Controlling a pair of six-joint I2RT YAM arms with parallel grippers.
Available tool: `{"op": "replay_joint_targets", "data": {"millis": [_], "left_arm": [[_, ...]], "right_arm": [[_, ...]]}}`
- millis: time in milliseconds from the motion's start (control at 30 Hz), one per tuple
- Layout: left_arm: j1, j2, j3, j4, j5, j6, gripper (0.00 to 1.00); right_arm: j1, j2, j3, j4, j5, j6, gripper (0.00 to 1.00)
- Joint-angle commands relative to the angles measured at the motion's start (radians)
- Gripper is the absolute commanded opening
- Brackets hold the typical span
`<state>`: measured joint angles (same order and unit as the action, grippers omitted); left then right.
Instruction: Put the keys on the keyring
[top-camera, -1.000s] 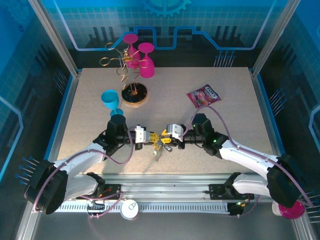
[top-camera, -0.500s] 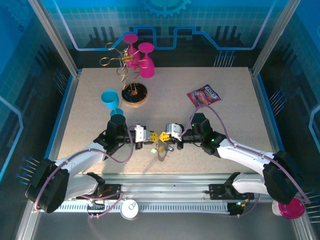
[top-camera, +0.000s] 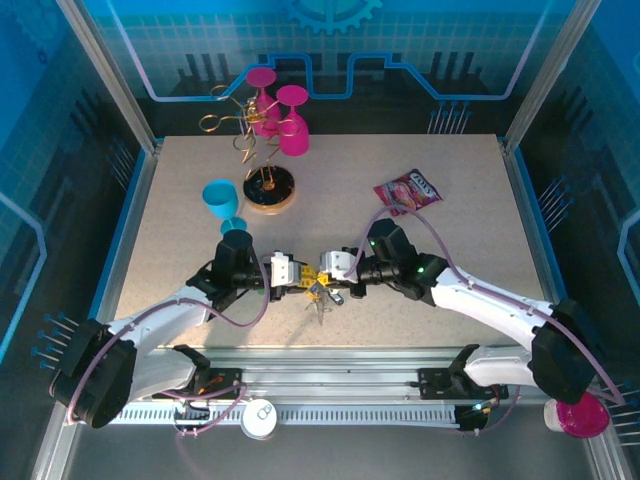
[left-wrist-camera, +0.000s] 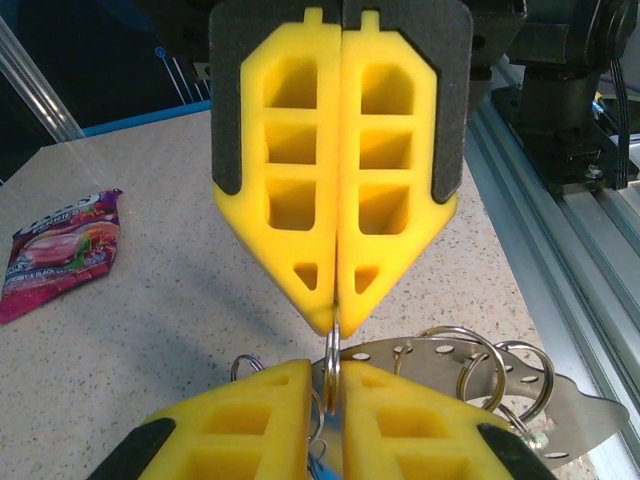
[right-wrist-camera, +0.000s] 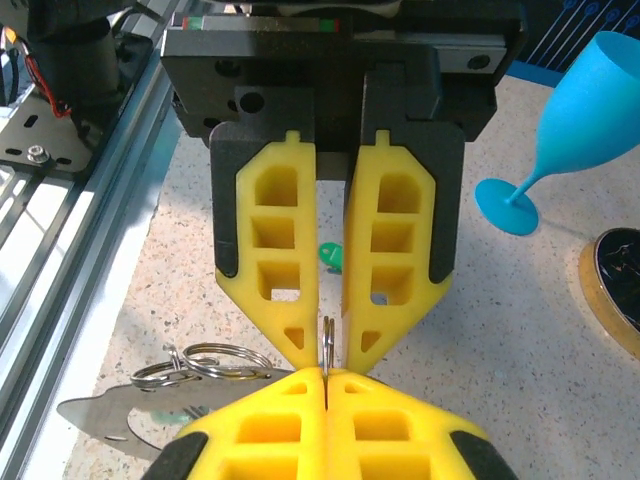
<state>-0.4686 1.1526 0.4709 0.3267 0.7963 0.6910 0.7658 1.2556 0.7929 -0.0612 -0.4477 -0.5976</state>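
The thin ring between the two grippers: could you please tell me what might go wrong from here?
1. Only the right gripper pinches the thin ring, at its very fingertips; the left gripper stands slightly open around it, so the ring could twist or slip free.
2. The metal plate with its split rings hangs well above the table; a drop might send them down onto it.
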Motion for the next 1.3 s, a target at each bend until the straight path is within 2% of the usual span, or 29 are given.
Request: {"op": "replay_joint_targets", "data": {"millis": [0, 500, 567, 667, 700, 767, 867, 933, 1033, 1267], "left_arm": [[-0.008, -0.012, 0.045, -0.036, 0.008, 0.035, 0.16], [-0.008, -0.033, 0.055, -0.093, 0.007, 0.063, 0.18], [-0.007, -0.038, 0.057, -0.100, 0.005, 0.067, 0.14], [-0.008, -0.041, 0.058, -0.104, 0.006, 0.068, 0.03], [-0.008, -0.042, 0.058, -0.103, 0.009, 0.068, 0.00], [-0.008, -0.045, 0.058, -0.101, 0.015, 0.068, 0.00], [-0.008, -0.048, 0.054, -0.090, 0.026, 0.064, 0.00], [-0.008, -0.051, 0.050, -0.079, 0.033, 0.060, 0.00], [-0.008, -0.052, 0.042, -0.057, 0.045, 0.050, 0.00], [-0.007, -0.049, 0.032, -0.016, 0.057, 0.028, 0.00]], "right_arm": [[0.028, 0.023, 0.056, -0.080, 0.030, -0.053, 0.00], [0.065, 0.069, 0.132, -0.186, 0.132, -0.099, 0.00], [0.068, 0.073, 0.140, -0.198, 0.138, -0.100, 0.00], [0.073, 0.073, 0.140, -0.200, 0.128, -0.098, 0.00], [0.071, 0.065, 0.133, -0.186, 0.120, -0.088, 0.00], [0.057, 0.039, 0.105, -0.135, 0.094, -0.057, 0.00], [0.011, -0.017, 0.012, -0.003, 0.020, 0.009, 0.17], [-0.018, -0.043, -0.046, 0.083, -0.021, 0.046, 0.23], [-0.041, -0.056, -0.091, 0.160, -0.047, 0.082, 0.24], [-0.039, -0.035, -0.095, 0.189, -0.068, 0.089, 0.22]]}}
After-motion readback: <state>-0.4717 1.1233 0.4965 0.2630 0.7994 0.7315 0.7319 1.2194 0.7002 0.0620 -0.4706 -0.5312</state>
